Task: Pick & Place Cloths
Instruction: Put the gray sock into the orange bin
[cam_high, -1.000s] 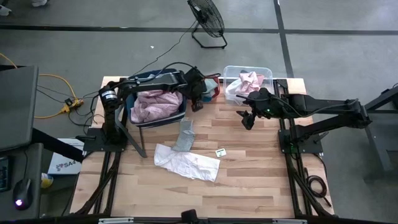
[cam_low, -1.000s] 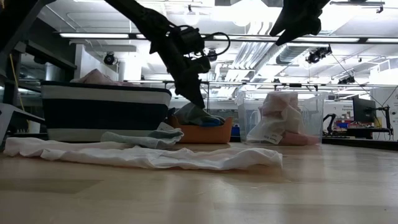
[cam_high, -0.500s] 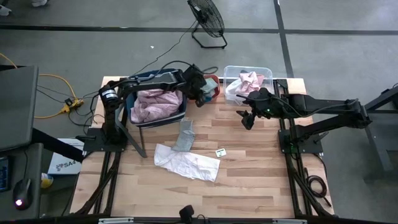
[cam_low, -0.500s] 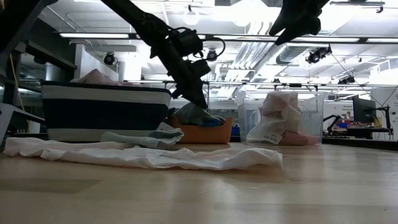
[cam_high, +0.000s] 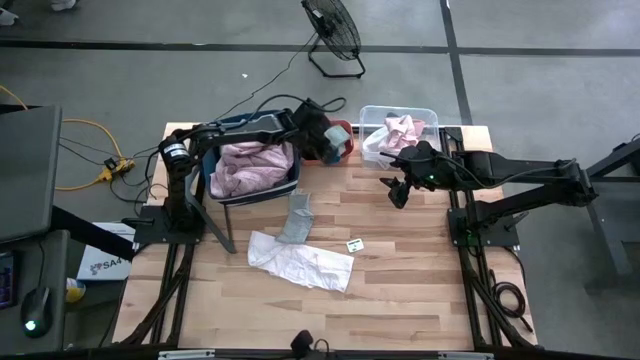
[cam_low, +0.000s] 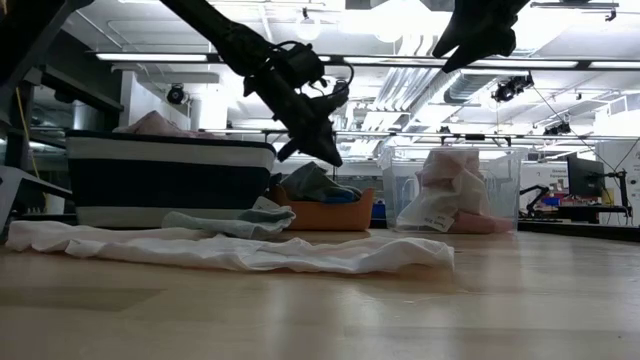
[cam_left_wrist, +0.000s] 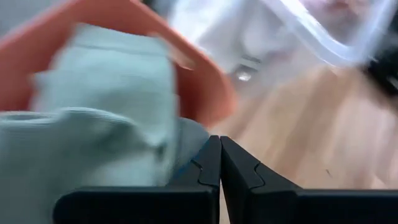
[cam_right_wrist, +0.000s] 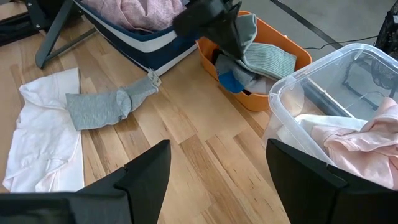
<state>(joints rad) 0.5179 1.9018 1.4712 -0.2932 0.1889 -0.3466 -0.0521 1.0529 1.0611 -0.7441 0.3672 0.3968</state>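
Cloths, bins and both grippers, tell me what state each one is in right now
left gripper: shut, empty, above the orange bin
right gripper: open, empty, raised over bare table
orange bin: upright, holds a grey-green cloth
clear plastic bin: open, lidless, holds a pale pink cloth
striped basket: upright, piled with pink cloth
white cloth: crumpled on the table
grey sock: lying flat, partly over the white cloth

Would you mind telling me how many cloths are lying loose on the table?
2: a white cloth near the table's middle, and a grey-green one overlapping its edge beside the striped basket. More sit in the containers.
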